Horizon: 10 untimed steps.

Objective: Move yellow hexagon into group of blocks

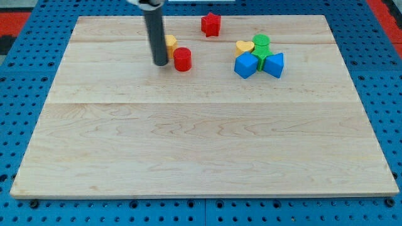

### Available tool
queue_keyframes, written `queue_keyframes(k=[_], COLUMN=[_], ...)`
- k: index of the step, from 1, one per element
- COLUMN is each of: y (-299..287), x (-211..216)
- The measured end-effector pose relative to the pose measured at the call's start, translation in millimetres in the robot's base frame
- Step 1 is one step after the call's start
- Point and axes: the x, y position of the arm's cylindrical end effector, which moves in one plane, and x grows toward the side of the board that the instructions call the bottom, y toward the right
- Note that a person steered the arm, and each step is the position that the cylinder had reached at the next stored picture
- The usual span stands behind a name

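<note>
The wooden board (201,144) fills most of the view, and its whole near half, toward the view's bottom, is plain pale planks resting on a blue pegboard surface (19,94).

Taking the red cylinder (182,59) as the landmark: it stands upright in the far part of the board, left of centre. Just to its left in the view is my tip (160,63), the lower end of the dark rod, down at the board surface, close beside the cylinder — whether the two touch cannot be told. There is no hand here, only the rod, so nothing opens or closes on anything.

The yellow hexagon (171,44) sits just above and to the left of the red cylinder, partly hidden behind the rod, so only its right portion shows. It appears to touch the rod and lies very near the cylinder.

Well to the right of the red cylinder is the group. Nearest the view's bottom are a blue cube (246,65) and a blue triangular block (274,64). A green block (261,56) is wedged between them, and above it sits a green cylinder (262,42), with a yellow heart (244,47) at its left. These five are bunched, touching or almost so.

Farthest — up and to the right of the red cylinder, near the board's top edge — is a red star-like block (211,24), standing alone.
</note>
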Motion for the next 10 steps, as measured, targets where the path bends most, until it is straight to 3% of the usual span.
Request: queue_keyframes(k=[2,4,5,6,8,10], y=[90,-8,-112,-134,-10,62], x=[0,22,0,-42,-42,-38])
